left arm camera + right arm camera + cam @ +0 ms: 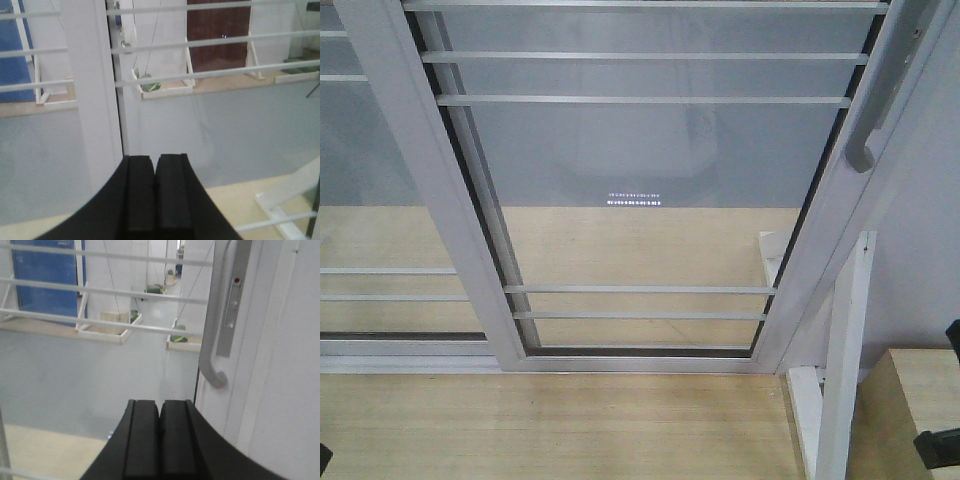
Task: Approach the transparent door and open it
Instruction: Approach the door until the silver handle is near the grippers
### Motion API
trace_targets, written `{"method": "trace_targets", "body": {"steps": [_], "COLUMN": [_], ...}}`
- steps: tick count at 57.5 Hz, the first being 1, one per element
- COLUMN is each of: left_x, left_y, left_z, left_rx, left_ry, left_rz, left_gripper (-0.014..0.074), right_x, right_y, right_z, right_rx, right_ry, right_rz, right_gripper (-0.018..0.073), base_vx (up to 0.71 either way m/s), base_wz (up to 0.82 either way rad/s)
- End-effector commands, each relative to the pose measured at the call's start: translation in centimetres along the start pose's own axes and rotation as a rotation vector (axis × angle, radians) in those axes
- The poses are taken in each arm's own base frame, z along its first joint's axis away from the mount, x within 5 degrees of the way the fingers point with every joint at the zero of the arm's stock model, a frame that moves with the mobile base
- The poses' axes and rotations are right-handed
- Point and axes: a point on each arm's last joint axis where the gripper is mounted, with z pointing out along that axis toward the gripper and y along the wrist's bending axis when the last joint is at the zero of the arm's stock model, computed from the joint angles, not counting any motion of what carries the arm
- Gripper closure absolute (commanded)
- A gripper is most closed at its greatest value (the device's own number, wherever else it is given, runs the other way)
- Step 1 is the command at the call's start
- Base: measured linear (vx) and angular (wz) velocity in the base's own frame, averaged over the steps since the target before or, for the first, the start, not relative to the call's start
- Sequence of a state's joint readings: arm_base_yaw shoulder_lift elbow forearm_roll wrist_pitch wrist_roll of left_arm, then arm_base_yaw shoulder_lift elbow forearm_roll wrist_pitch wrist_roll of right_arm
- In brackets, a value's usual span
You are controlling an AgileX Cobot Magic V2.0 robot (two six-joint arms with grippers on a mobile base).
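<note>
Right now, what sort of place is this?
Probably an indoor lab or test hall: a white-framed transparent door with a bar handle, a wooden floor, and white partitions with a blue panel beyond the glass.

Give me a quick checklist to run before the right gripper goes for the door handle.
1. Handle in view: ok. The handle sits up and to the right of the right gripper.
2. Right gripper open: not ok, it is shut.
3. Right gripper touching handle: not ok, they are apart.
4. Left gripper free: ok, shut on nothing, facing a white stile.
5. Door unlatched: cannot tell.
6. Room beside the white stand at the door's foot: cannot tell.
</note>
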State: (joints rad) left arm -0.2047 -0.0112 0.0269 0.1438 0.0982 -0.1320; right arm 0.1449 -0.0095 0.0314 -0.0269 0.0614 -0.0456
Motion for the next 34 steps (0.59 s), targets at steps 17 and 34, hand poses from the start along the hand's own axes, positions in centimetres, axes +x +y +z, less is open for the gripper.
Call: {"method": "trace_targets", "body": {"steps": [17,34], "left_x": [-7.4,-15.9], "left_y": [0.0,0.0], "left_z": [-0.5,6.2], "left_rx": [0.036,0.009], "left_ry": [-0.377,-0.276], "left_rz": [-0.166,-0.033], "left_gripper": [0.0602,0.0602], "right_x": [-8.4,-17.8], "right_y": [-0.6,-1.3], "right_z": [-0.9,3.4], "right_rx": [0.022,0.029], "right_ry": [-0.277,-0.226], "right_rz": [-0.011,-0.097], "right_gripper": [0.0559,0.0559], "base_vx": [0.0,0.0], "base_wz": [0.0,0.0]}}
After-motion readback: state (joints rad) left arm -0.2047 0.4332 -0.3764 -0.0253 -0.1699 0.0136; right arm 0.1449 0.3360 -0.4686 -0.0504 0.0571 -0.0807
